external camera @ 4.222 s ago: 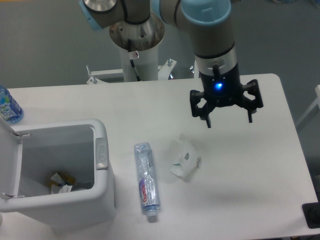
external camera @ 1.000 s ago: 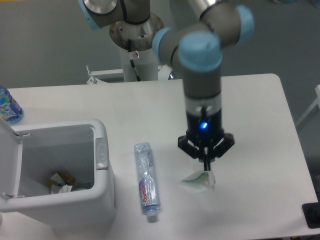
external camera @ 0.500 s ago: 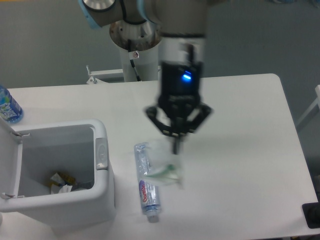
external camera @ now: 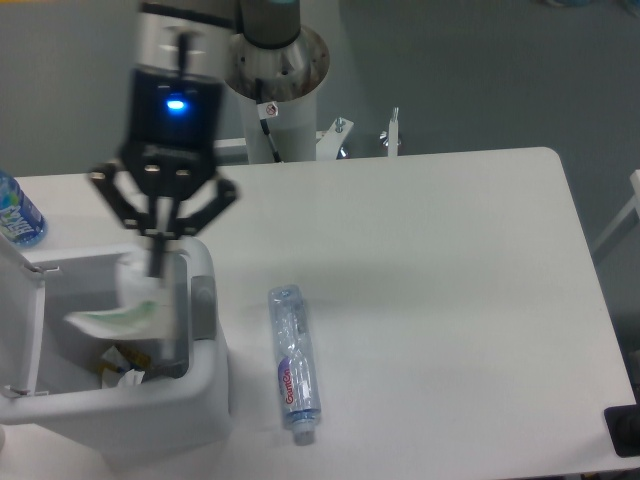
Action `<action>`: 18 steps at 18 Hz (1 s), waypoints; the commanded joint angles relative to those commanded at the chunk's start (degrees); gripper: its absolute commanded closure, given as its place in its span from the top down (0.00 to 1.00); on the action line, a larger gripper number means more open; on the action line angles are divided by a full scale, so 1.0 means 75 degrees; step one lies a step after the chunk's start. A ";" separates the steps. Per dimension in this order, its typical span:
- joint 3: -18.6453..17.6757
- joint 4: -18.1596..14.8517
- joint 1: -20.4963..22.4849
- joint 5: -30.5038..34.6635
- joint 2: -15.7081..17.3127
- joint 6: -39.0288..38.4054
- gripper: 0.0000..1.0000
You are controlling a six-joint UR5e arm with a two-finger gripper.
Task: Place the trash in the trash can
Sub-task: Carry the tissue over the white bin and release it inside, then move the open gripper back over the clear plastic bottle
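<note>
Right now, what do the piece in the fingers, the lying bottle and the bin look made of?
Held piece: thin translucent whitish plastic, probably; bin shows through.
Lying bottle: clear plastic, crinkled, with red-and-blue printed label.
Bin: opaque white moulded plastic, smooth, rounded corners, grey button.

The gripper point(external camera: 157, 262) and the plastic wrapper point(external camera: 125, 305) it's got pinched are motion-blurred. The trash can point(external camera: 205, 385) and the blue-labelled water bottle point(external camera: 17, 213) are both cut off at the left edge.

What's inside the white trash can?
At the bottom of the trash can lie some crumpled wrappers. The gripper holds the plastic wrapper over the opening, and the wrapper hides part of the inside.
</note>
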 joint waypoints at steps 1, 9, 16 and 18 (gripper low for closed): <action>-0.0024 -0.0011 -0.0070 0.0000 -0.0082 0.0036 0.70; 0.0058 -0.0035 0.0442 -0.0023 -0.0153 -0.0363 1.00; 0.0396 -0.0035 0.1745 -0.0024 -0.1358 -0.0327 1.00; 0.0397 -0.0035 0.1944 -0.0012 -0.1744 -0.0211 1.00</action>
